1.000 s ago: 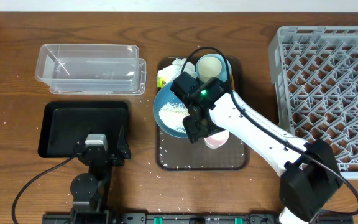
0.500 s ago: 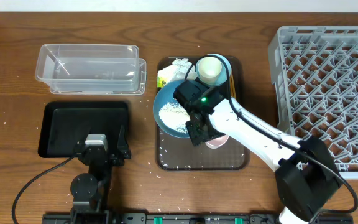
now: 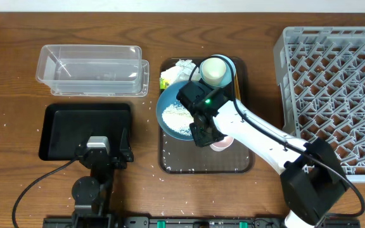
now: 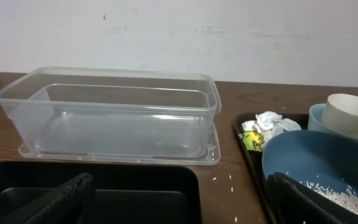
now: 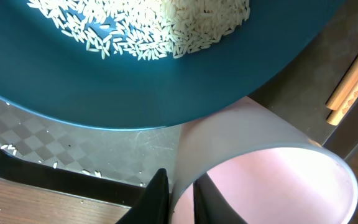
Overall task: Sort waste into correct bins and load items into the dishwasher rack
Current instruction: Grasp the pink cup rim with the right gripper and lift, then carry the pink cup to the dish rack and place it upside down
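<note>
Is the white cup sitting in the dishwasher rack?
No, the white cup sits on the brown tray, well apart from the grey rack.

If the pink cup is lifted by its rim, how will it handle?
Probably light: the pink cup looks thin-walled and empty. Its smooth wall could slip. Held by one side, it may swing against the dark-blue bowl close beside it.

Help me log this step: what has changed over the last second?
The right end effector lowered toward the pink cup and closed most of the way, its fingers now straddling the cup's rim; whether it grips is unclear. The white cup is less covered. Bowl, cups and the open left end effector stayed put.
</note>
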Motion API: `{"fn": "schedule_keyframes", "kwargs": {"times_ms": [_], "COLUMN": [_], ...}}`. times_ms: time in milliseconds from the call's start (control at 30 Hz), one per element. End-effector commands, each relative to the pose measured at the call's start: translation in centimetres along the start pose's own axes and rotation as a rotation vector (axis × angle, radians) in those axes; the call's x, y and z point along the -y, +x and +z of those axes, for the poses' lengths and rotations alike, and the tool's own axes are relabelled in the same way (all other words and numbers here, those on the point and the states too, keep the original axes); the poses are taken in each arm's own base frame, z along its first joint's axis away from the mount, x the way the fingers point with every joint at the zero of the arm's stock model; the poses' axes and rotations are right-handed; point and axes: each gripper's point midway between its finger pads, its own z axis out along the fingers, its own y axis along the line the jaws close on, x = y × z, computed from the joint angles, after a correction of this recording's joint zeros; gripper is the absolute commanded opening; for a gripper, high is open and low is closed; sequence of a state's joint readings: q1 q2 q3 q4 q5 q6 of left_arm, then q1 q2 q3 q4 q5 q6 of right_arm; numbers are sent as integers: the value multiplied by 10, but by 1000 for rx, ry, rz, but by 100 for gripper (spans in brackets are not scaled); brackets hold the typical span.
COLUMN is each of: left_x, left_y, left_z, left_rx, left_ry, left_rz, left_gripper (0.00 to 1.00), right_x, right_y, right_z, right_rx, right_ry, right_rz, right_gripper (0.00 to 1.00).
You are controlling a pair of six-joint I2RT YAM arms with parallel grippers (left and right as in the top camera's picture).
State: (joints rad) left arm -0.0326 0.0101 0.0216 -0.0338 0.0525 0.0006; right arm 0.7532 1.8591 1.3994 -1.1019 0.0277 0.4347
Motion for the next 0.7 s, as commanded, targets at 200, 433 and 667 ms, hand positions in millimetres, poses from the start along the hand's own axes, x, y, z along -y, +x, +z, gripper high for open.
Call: {"fn": "schedule_keyframes", "kwargs": {"times_ms": [200,433,667], "left_x": [-4,-4,-4], "left_y": [16,16,16], "left_z": [1,1,1], "left_rx": [-46,-46,-46], "left_ry": [-20,-20,-20], "left_rz": [6,6,6], "left_gripper": [91,91,91], "right_x": [8,48,115], "right_y": [-5,-32,-71], "right_z": [-11,-58,-122], "right_rx": [4,50,181], "right_ry": [29,78,65], "right_rz": [-2,41,81], "right_gripper": [1,1,1]}}
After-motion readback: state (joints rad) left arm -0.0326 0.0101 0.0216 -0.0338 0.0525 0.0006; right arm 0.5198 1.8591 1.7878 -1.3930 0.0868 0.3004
